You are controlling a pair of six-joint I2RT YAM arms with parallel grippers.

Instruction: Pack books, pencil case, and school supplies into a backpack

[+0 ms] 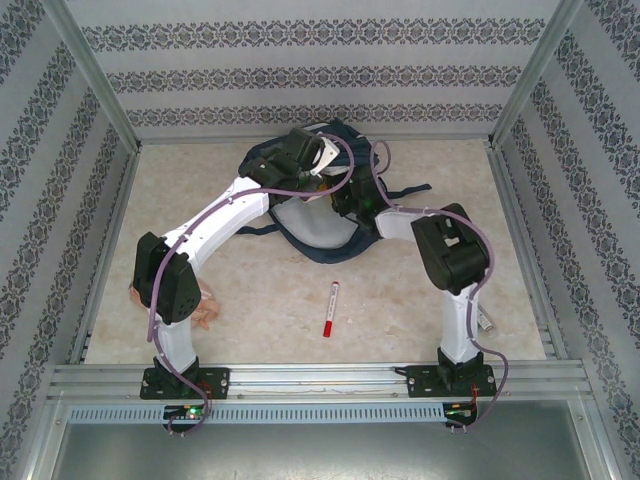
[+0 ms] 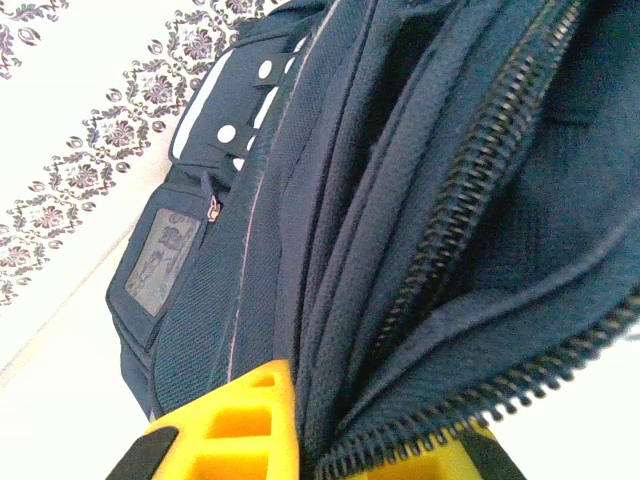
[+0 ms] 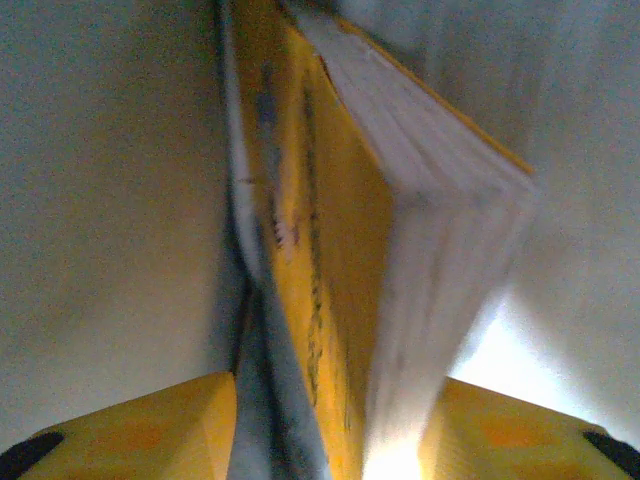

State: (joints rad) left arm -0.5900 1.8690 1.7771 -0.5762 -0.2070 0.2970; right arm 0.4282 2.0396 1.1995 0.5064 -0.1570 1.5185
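- top external: the blue backpack (image 1: pixel 325 252) lies open at the far middle of the table (image 1: pixel 430 320), and both arms reach to it.
- the left gripper (image 1: pixel 300 152) is at the edge of the backpack's mouth. the right gripper (image 1: pixel 352 195) is down in the backpack's mouth.
- the pen (image 1: pixel 330 308) with the red cap lies flat on the near side of the backpack, well apart from it.
- the pink pencil case (image 1: pixel 208 306) lies near and to the left of the backpack, partly under the left arm.
- left wrist: the left gripper's yellow fingers (image 2: pixel 255 425) are apart, with the backpack's cloth and zipper (image 2: pixel 470 200) edge between them.
- right wrist: the yellow book (image 3: pixel 330 230) stands on its edge inside the backpack, between the right gripper's fingers (image 3: pixel 150 430). the fingers are apart, but i cannot tell if they press on the book.
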